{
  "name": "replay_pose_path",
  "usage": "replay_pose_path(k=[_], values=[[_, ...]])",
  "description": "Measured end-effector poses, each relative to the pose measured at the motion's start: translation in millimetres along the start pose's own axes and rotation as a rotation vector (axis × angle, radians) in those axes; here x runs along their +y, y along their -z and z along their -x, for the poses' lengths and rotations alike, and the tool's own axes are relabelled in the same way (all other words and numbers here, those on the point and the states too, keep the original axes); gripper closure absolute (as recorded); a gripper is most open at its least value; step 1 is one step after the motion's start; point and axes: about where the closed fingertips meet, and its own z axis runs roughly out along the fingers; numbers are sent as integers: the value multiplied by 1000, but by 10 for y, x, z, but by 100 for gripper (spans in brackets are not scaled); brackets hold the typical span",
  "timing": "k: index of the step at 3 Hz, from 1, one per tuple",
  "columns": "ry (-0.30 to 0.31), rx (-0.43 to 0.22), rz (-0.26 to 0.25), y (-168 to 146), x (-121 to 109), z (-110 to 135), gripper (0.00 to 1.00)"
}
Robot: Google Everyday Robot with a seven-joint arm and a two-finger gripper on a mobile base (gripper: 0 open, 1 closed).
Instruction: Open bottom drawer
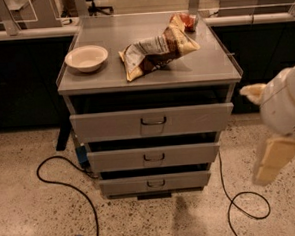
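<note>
The bottom drawer (155, 182) is the narrowest grey front of three on a grey metal cabinet, with a small dark wire handle at its centre. It sits lowest, just above the floor, and sticks out slightly, as do the two drawers above it. My gripper (254, 133) is at the right edge of the view, right of the cabinet and apart from it, about level with the middle drawer. Its cream fingers (273, 159) are spread apart and hold nothing.
On the cabinet top (209, 66) lie a white bowl (86, 58) and a crumpled snack bag (156, 49). Black cables (66, 182) loop on the speckled floor left and right (243, 204) of the cabinet. Dark counters stand behind.
</note>
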Motion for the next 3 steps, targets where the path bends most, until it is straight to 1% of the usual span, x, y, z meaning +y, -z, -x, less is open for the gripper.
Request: replay_pose_path(k=[1,2,3], values=[[50,-28,29,-714,376,89,0],[54,-63,115,-1704,869,142,0],[36,-71,233,-2808,1516,79,0]])
